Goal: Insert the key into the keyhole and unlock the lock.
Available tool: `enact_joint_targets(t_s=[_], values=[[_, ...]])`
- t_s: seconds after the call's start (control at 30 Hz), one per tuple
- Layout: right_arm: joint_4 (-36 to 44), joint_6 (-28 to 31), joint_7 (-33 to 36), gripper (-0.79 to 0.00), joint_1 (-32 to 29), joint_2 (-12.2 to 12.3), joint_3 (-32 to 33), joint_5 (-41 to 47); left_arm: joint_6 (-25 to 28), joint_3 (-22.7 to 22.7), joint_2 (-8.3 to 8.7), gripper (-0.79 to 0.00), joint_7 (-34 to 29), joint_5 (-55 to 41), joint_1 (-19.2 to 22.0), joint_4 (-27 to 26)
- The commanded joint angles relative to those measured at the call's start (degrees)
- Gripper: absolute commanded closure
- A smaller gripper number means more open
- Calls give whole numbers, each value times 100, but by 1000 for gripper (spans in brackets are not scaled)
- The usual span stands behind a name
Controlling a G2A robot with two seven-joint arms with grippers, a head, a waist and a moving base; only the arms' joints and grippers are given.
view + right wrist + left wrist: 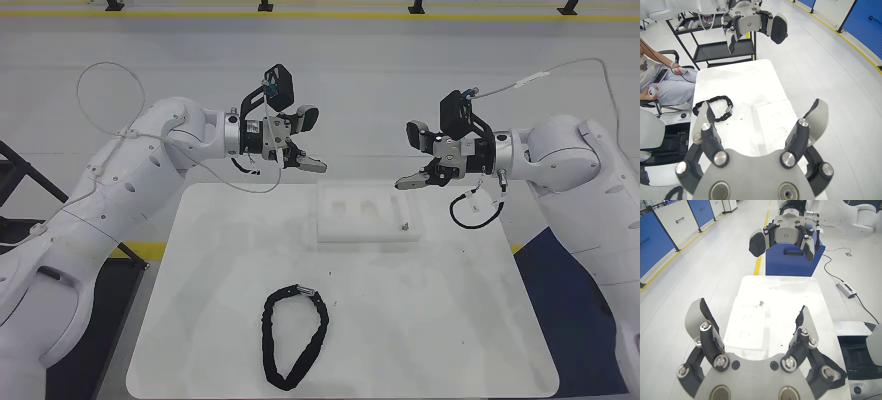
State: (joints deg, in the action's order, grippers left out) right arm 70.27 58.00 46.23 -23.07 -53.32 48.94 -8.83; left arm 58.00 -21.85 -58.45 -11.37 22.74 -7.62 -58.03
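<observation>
Silvery key (404, 225), one, tiny and hard to make out, at the right end of one white foam tray (340, 232), upper centre of the top view. One black chain lock (294, 335), looped, lower centre on the white counter (450, 330); keyhole not discernible. Left pincer (309, 140) and right pincer (412, 160) both spread wide, gripping nothing, flanking the tray's upper edge.

The white counter (450, 320) carries two things. A white foam block (340, 232) sits by its far edge, and a looped black chain lock (267, 335) lies well apart from the block, on the robot's side of it. A small key (405, 225) stands on the block's right end.
</observation>
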Motion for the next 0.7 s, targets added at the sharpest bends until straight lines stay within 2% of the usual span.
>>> enact_joint_targets(t_s=[0.0,0.67], values=[[0,0,0,-784,0,0,0,0,0,0,0,-784,0,0,0,0],[114,-137,-134,-785,-92,8,32,-105,0,0,0,-785,0,0,0,0]])
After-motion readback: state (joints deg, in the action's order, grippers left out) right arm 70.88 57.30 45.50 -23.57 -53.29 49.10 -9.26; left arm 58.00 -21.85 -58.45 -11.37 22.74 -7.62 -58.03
